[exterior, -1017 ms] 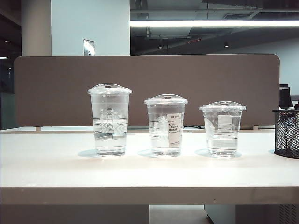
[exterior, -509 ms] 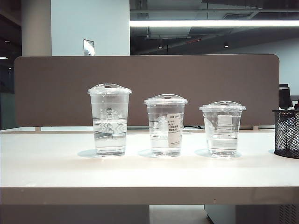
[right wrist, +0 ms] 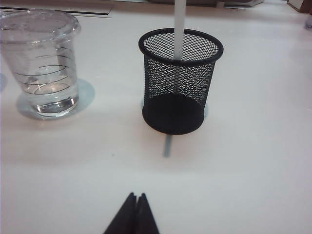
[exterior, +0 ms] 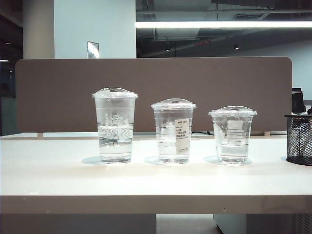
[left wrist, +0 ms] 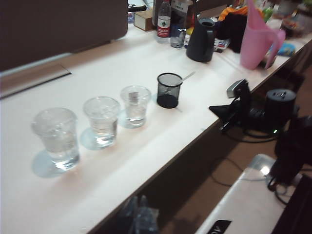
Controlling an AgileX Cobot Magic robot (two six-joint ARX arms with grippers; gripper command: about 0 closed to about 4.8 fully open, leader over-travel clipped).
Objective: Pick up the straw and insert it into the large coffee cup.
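Observation:
The large coffee cup (exterior: 115,125), tallest of three lidded clear cups, stands at the left of the row and shows again in the left wrist view (left wrist: 56,137). The white straw (right wrist: 179,30) stands upright in a black mesh holder (right wrist: 180,80) at the right end of the row; it also shows leaning there as a thin straw (left wrist: 187,76). My right gripper (right wrist: 136,196) is shut and empty, low over the table in front of the holder. My left gripper (left wrist: 138,199) is blurred, fingers together, high above table level, far from the cups. Neither gripper shows in the exterior view.
A mid-height cup (exterior: 173,130) with a white label and a short wide cup (exterior: 232,134) stand right of the large one. A grey partition (exterior: 156,83) runs behind. A black kettle (left wrist: 201,39), a pink pitcher (left wrist: 256,36) and a bottle (left wrist: 164,20) lie beyond the holder.

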